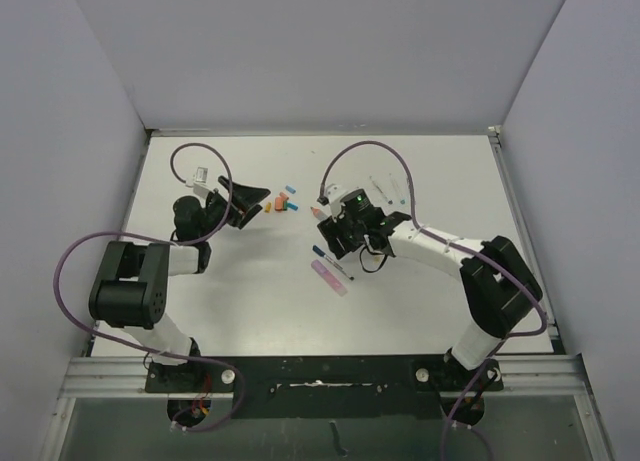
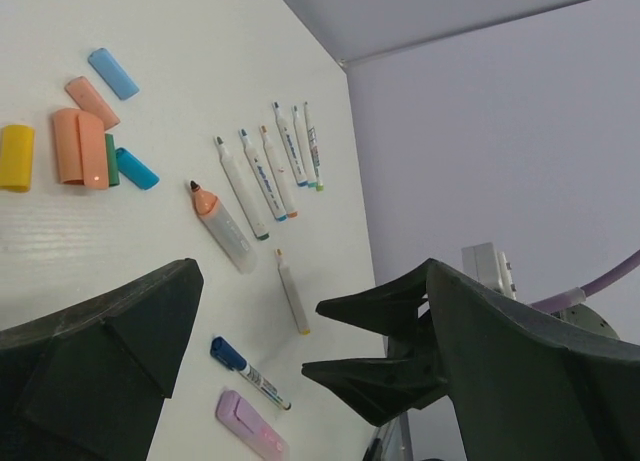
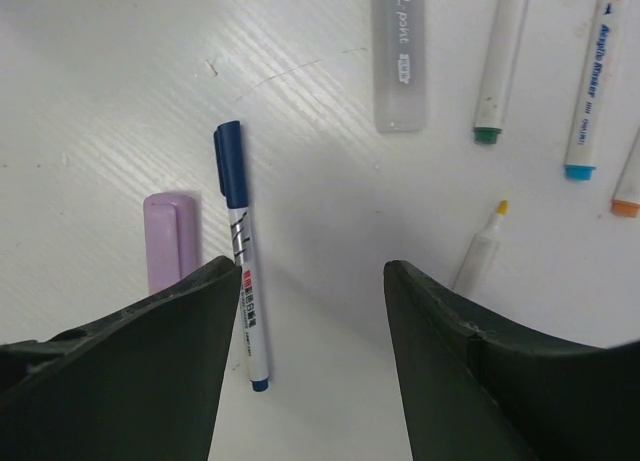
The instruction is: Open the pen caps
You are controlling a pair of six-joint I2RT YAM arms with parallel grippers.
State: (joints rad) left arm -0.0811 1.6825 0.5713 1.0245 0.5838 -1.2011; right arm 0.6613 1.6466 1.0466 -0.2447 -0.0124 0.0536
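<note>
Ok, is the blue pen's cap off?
No, the dark blue cap sits on one end of the blue pen lying on the table.

left hand (image 2: 255,321) wide — right hand (image 3: 310,271) ajar

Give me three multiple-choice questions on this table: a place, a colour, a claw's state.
1. The loose caps lie: A) by the left claw B) by the arms' bases C) at the far wall.
2. The cap on the thin pen under the right claw is: A) red B) dark blue C) yellow.
3. The right claw is: A) shut on a pen B) shut on a cap C) open, empty.

Answers: 1 A, the top view shows them beside it. 2 B, plain in the right wrist view. 3 C, it stands wide, gripping nothing.
</note>
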